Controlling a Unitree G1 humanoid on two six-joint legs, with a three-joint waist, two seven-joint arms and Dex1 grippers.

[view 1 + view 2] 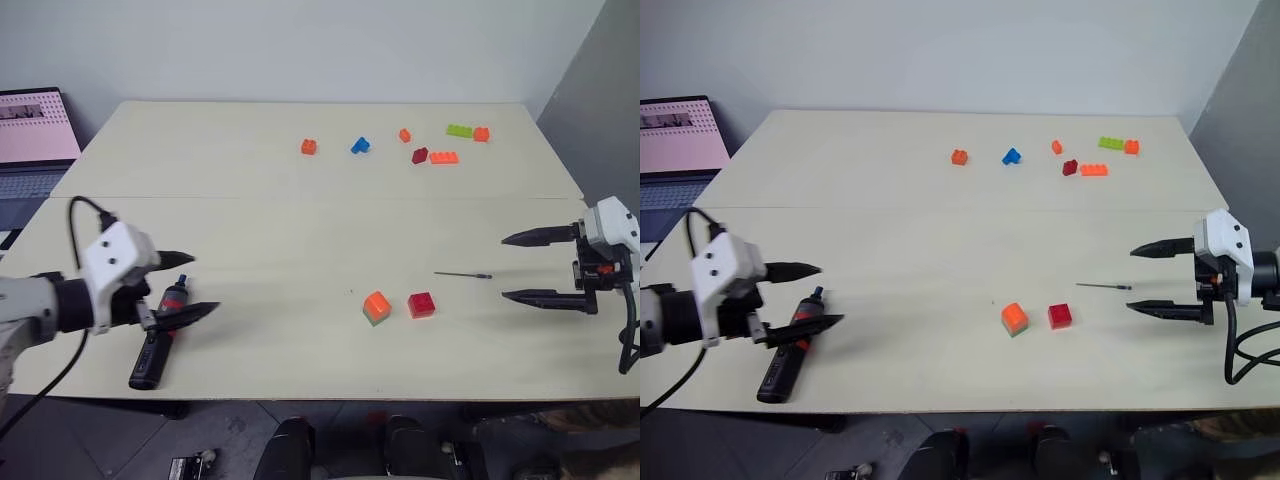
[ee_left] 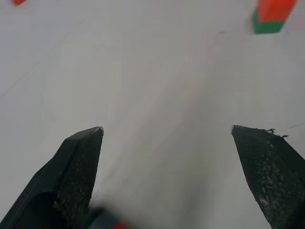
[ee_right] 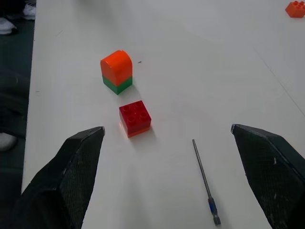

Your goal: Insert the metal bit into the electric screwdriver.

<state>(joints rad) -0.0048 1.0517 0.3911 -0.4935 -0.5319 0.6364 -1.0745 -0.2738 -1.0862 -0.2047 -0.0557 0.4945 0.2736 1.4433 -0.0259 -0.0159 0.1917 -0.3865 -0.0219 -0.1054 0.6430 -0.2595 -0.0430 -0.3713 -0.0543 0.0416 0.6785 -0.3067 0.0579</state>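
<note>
- The pale surface [image 1: 300,230] carries everything.
- Left gripper [image 1: 190,284] at 9 o'clock: fingers spread wide, empty, hovering above the electric screwdriver [image 1: 160,338], which lies on the surface.
- Right gripper [image 1: 517,267] at 3 o'clock: fingers wide apart, empty.
- Red block [image 1: 421,304] and orange-topped block [image 1: 376,306] sit at 5 o'clock.
- The metal bit [image 1: 463,274] lies just beside the right fingers.

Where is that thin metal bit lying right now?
The metal bit lies flat on the table, on the robot's right side, between the red block and the open right gripper.
</note>
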